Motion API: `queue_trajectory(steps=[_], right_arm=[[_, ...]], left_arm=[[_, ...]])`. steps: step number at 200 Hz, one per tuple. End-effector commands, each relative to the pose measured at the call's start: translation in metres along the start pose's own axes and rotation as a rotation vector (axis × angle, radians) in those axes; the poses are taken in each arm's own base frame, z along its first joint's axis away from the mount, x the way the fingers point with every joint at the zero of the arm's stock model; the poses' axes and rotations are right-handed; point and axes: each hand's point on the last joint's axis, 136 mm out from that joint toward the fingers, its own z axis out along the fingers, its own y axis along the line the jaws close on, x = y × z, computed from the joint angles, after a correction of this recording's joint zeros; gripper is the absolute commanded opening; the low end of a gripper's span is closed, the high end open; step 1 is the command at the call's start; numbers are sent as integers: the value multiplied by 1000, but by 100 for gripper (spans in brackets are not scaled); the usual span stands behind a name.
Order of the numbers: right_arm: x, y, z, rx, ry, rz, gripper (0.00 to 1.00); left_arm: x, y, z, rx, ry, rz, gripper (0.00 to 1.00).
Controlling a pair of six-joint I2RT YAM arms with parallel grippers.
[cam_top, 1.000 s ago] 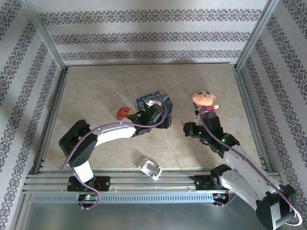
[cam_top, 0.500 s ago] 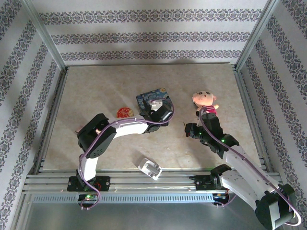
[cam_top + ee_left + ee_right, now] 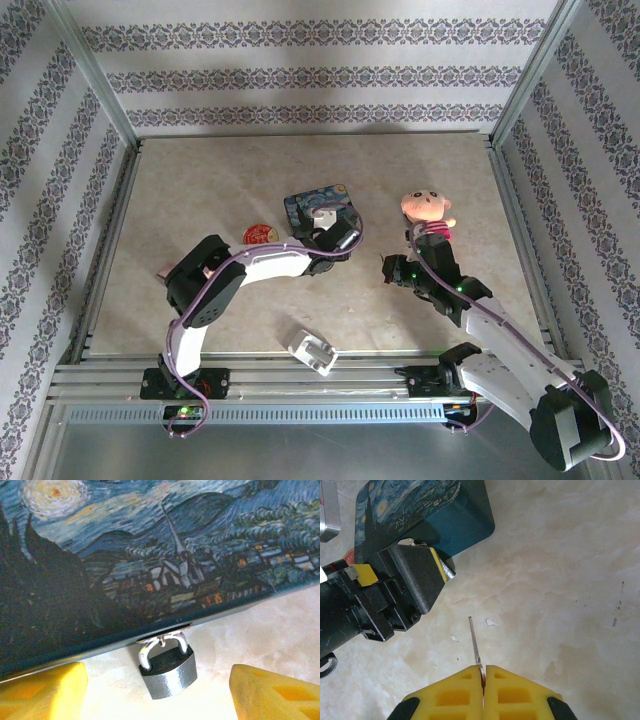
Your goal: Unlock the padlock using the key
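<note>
two tools are at work. the right tool is pinched fully together on the head of the key, whose thin blade sticks out ahead of the pads, above the counter. the left tool stands wide open, one yellow pad on each side of the padlock and touching neither side of it. the padlock lies on the counter at the edge of the blue painted tin, its shackle apparently hooked through a small clasp there.

likely trouble: the key is held by very little metal, so a push against the lock body could twist it or slide it out of the pads. the padlock is loose, so it could swivel away if the left pads close off-centre, or drag the tin along. the keyhole cannot be seen, so aiming is uncertain. from the right wrist, the left tool's black body sits right beside the padlock, and the two tools could collide.

count: two tools, one padlock, one key, one tin, one red-and-gold disc, one white plug, one doll, and something pink mostly hidden behind the left arm.
</note>
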Motion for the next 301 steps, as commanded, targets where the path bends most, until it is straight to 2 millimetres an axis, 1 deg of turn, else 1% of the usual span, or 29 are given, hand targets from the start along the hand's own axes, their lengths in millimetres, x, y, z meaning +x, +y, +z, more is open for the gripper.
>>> queue_trajectory(steps=[1,17,64,90,135,148,169,183,238,249,262,276,301], right_arm=[[-5,-2,3,-3,-17,-10,0],[-5,0,4,-7,-9,-19,0],[-7,2,7,-12,0,-36,0],[-6,3,9,-20,0,-31,0],[-5,2,12,-20,9,-28,0],[-5,2,13,-20,9,-28,0],[-4,0,15,-18,13,-26,0],[-2,-1,18,-20,18,-23,0],[9,-5,32,-49,38,-16,0],[9,-5,34,-53,37,-13,0],[11,-5,36,-61,39,-10,0],[14,-6,37,-67,44,-7,0],[18,-7,39,-85,37,6,0]], left_arm=[[9,7,2,-88,21,-62,73],[10,9,2,-136,15,-71,71],[8,5,16,-138,-1,-91,66],[6,7,24,-152,-2,-105,65],[3,3,35,-135,4,-112,64],[5,3,38,-132,12,-120,60],[6,2,42,-114,22,-127,50],[6,1,44,-104,21,-128,45],[8,0,52,-98,25,-118,44],[8,-1,54,-99,23,-112,39],[7,-1,53,-99,21,-110,29],[5,-2,52,-91,22,-111,21],[4,-8,46,-54,40,-116,10]])
